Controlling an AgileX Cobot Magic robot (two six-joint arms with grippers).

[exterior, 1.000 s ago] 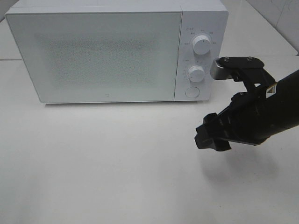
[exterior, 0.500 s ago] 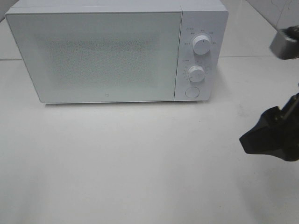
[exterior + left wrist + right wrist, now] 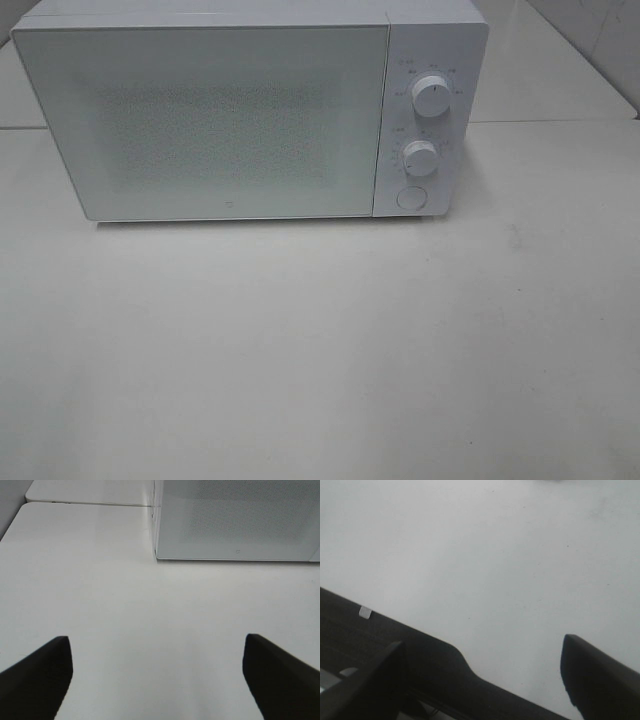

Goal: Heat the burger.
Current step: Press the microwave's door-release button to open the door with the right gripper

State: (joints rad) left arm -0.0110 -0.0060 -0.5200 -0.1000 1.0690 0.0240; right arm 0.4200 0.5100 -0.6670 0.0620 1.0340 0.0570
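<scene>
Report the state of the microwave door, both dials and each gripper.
Microwave door: shut, flush with the body.
Upper dial: nothing touching it; setting too small to read.
Lower dial: nothing touching it; setting too small to read.
Left gripper: open, holding nothing, above the table.
Right gripper: open, holding nothing, above the table.

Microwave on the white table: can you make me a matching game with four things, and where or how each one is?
Things:
1. flat white microwave door
2. upper round white knob
3. round white push button
4. black left gripper

Place or state:
A. lowest on the white control panel
B. open, holding nothing
C. shut
D. above the lower round white knob

Pairs: 1-C, 2-D, 3-A, 4-B.
</scene>
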